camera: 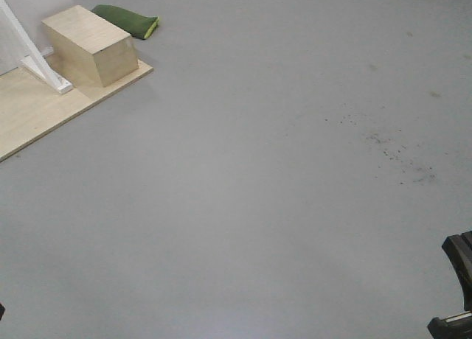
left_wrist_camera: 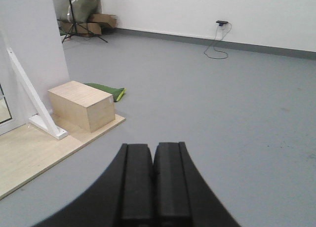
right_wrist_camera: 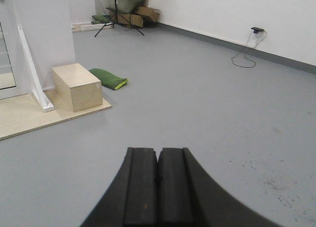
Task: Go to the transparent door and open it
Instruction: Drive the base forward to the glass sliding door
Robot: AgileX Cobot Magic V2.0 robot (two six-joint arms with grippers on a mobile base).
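Both pincers are pinched shut on nothing: left gripper (left_wrist_camera: pixel 150 187), right gripper (right_wrist_camera: pixel 158 187). The transparent door isn't clearly in view. There's a strip of barred glass panel (right_wrist_camera: pixel 5 59) far left, past the wooden box (left_wrist_camera: pixel 81 106), with no handle showing. The left arm is probably nearer.

The box (camera: pixel 90 46) sits on the platform (camera: pixel 29 118), at its far corner. The brace (camera: pixel 40 66) stands just left of the box on that platform. The cushion (camera: pixel 127 20) lies just behind the box. My left gripper (left_wrist_camera: pixel 153 153) and right gripper (right_wrist_camera: pixel 158 155) are well before it, to its right.
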